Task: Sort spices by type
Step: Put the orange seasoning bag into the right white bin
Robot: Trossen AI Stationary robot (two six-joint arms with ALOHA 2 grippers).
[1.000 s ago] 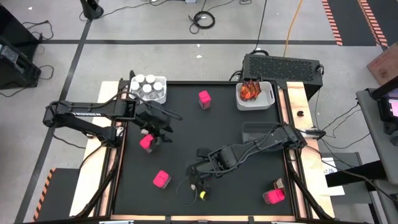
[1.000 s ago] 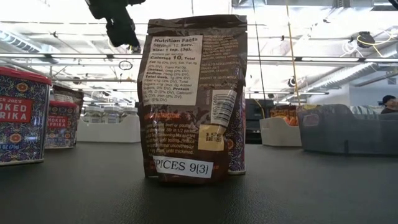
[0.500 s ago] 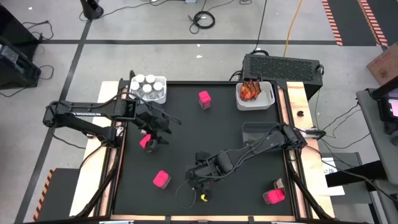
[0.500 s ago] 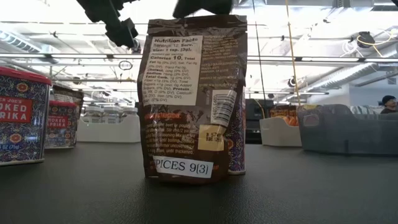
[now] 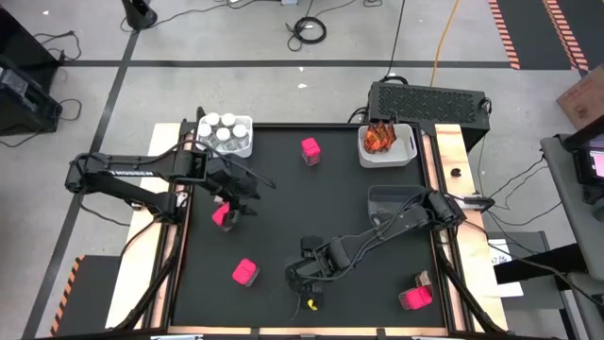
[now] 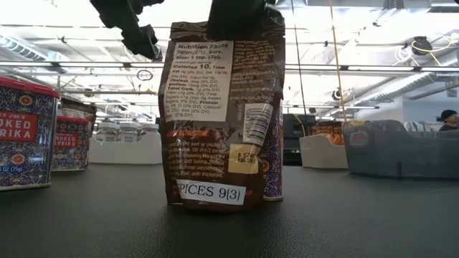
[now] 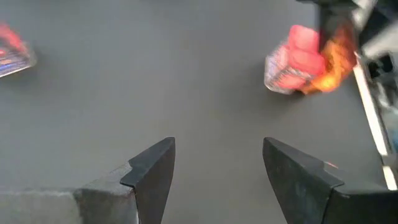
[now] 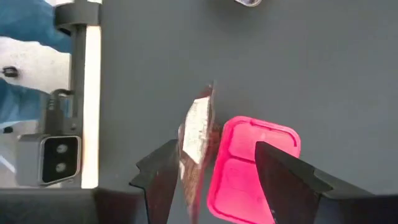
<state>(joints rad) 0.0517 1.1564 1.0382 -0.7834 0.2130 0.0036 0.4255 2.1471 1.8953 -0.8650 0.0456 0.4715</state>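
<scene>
Sachet (image 6: 226, 115) stands upright against a pink box (image 8: 252, 168), between right fingers (image 8: 292, 186).

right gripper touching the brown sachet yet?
Cannot tell. In the right wrist view the sachet sits between the open fingers beside a pink box; no contact or gap shows plainly.

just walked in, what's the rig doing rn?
Sorting spices by type. The right end effector is low over the table's front middle, open, straddling a brown sachet standing against a pink box; no grip yet. The left end effector hangs open above another pink box on the left side, holding nothing. Jars already fill the white bin at back left, and orange sachets sit in the white bin at back right. Several pink boxes lie loose.
</scene>
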